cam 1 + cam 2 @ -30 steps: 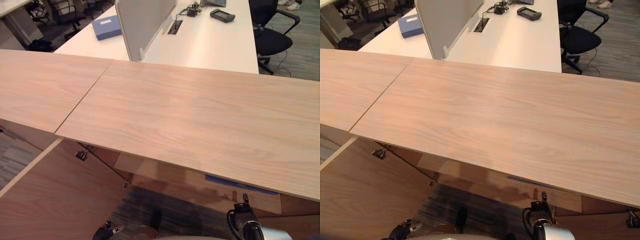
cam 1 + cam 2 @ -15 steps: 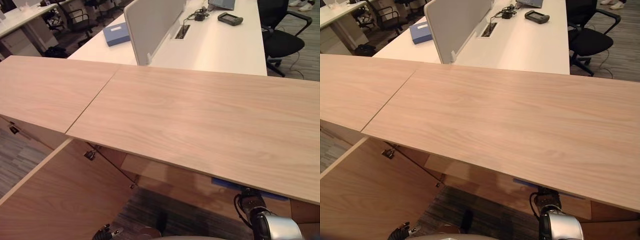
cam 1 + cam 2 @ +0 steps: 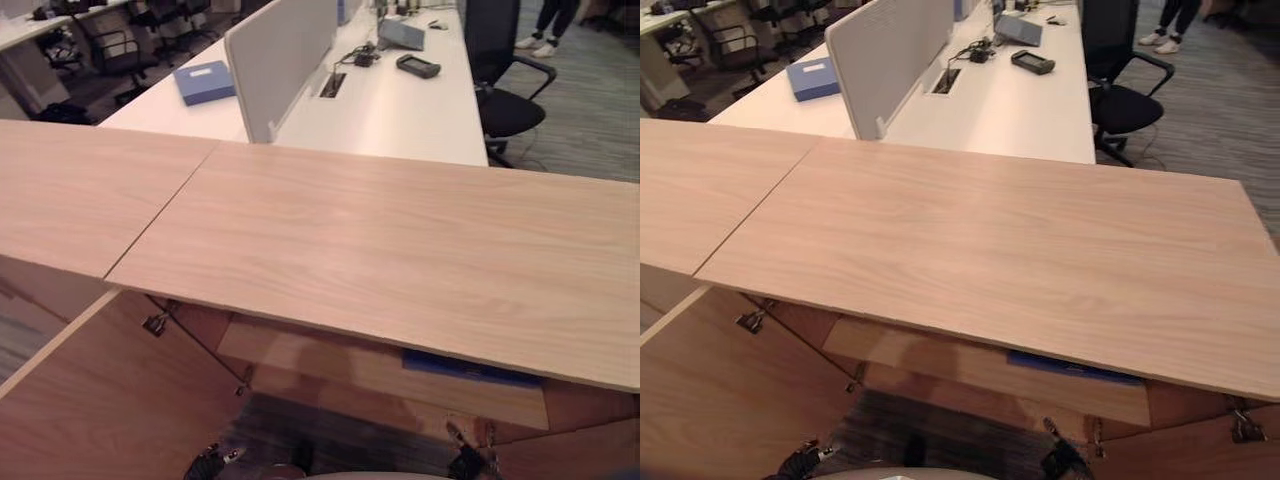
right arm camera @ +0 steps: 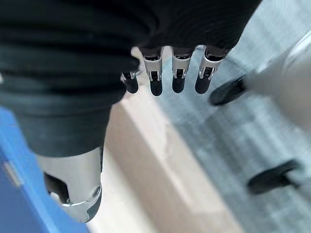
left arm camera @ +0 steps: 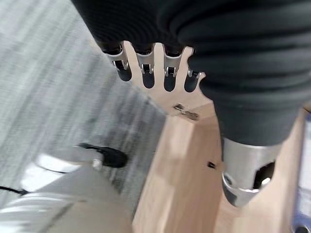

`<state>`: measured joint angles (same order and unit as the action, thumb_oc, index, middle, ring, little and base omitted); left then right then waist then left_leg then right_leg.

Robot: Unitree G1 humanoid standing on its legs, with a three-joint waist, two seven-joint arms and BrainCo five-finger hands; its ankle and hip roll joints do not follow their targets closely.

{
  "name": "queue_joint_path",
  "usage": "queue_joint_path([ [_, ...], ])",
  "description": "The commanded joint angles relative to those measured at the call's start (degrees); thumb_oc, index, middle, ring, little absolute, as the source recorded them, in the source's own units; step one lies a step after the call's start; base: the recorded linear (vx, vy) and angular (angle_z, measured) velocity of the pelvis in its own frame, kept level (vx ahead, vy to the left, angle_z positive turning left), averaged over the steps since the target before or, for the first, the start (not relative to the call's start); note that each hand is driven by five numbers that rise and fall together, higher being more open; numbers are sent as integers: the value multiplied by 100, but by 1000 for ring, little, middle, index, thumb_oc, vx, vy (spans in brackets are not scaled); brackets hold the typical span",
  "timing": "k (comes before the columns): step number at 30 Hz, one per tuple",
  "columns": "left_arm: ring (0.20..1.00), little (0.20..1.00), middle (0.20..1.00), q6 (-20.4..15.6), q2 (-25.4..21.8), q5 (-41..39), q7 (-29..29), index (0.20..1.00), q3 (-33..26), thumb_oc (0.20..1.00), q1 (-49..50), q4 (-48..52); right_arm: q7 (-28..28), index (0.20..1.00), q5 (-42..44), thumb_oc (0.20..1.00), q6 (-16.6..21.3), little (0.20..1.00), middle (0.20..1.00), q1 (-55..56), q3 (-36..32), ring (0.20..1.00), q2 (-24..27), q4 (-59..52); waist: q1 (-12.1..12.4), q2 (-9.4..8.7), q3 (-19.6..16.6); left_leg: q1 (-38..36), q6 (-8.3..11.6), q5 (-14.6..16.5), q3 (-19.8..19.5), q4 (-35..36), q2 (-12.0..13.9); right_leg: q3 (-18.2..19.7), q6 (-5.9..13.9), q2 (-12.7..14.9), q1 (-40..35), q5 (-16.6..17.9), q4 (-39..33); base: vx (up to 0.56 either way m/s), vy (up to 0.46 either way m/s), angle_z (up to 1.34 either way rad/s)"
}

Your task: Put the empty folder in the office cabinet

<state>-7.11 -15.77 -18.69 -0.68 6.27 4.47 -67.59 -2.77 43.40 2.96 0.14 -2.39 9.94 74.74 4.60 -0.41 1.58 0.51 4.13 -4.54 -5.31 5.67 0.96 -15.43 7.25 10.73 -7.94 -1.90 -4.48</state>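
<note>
A blue folder (image 3: 470, 367) lies flat on the shelf (image 3: 380, 372) inside the open wooden cabinet (image 3: 380, 240), just under its top and towards the right. In the right wrist view its blue edge (image 4: 10, 194) is close beside my right hand (image 4: 177, 73), whose fingers hang straight and hold nothing. My left hand (image 5: 146, 73) also hangs open and empty, over the carpet beside the cabinet's open left door (image 3: 100, 400).
Behind the cabinet stands a white desk (image 3: 400, 110) with a grey divider (image 3: 275, 50), a blue box file (image 3: 205, 80) and a dark device (image 3: 417, 66). A black office chair (image 3: 500, 100) is at the back right, with a person's legs (image 3: 545, 25) beyond it.
My right arm has drawn back from the cabinet opening; its silver forearm has dropped out of the eye views. The camera has shifted. The blue folder stays on the shelf.
</note>
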Motion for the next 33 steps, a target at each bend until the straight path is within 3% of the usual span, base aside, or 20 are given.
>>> queue_joint_path([
  [1, 1000, 1000, 1000, -93, -16, 233, -23, 1000, -148, 1000, -223, -387, 149, 200, -436, 200, 35, 200, 200, -397, -96, 200, 128, -238, 112, 55, 77, -446, 243, 697, -137, -67, 217, 69, 520, 532, 252, 364, 457, -16, 26, -19],
  [10, 1000, 1000, 1000, -118, -20, 320, -19, 1000, -162, 1000, -216, -442, 90, 200, -901, 200, 146, 200, 200, -544, 94, 200, 310, -515, 110, 5, 79, -568, 196, 743, -29, -67, 232, 179, 526, 534, 220, 389, 403, -9, 2, -9],
  [14, 1000, 1000, 1000, -100, 60, 405, 90, 1000, -115, 1000, -500, -377, -137, 200, -2312, 200, 210, 200, 200, -740, 791, 200, 522, -1044, 108, -45, 74, -566, 199, 741, -7, -67, 254, 214, 523, 518, 218, 394, 352, 0, 0, 0],
  [18, 1000, 1000, 1000, -132, 59, 565, 6, 1000, -105, 1000, -453, -241, -360, 200, -3870, 200, 270, 200, 200, -840, 1402, 200, 1075, -1838, 145, -58, 109, -551, 202, 720, -26, -67, 271, 207, 523, 501, 224, 392, 345, 0, 0, 0],
  [24, 1000, 1000, 1000, -174, 114, 658, -128, 1000, 18, 1000, -450, -94, -376, 200, -5236, 200, 201, 200, 200, -1309, 2121, 200, 1661, -2447, 177, -41, 248, -481, 216, 688, -70, -67, 310, 236, 504, 474, 324, 334, 450, -5, -3, 0],
  [33, 1000, 1000, 1000, -194, 87, 535, -98, 1000, 121, 1000, -576, -30, -433, 200, -5357, 200, 137, 200, 200, -1761, 2325, 200, 1776, -2127, 268, -15, 456, -208, 251, 555, -227, -67, 342, 139, 465, 435, 519, 309, 516, -23, -22, 5],
])
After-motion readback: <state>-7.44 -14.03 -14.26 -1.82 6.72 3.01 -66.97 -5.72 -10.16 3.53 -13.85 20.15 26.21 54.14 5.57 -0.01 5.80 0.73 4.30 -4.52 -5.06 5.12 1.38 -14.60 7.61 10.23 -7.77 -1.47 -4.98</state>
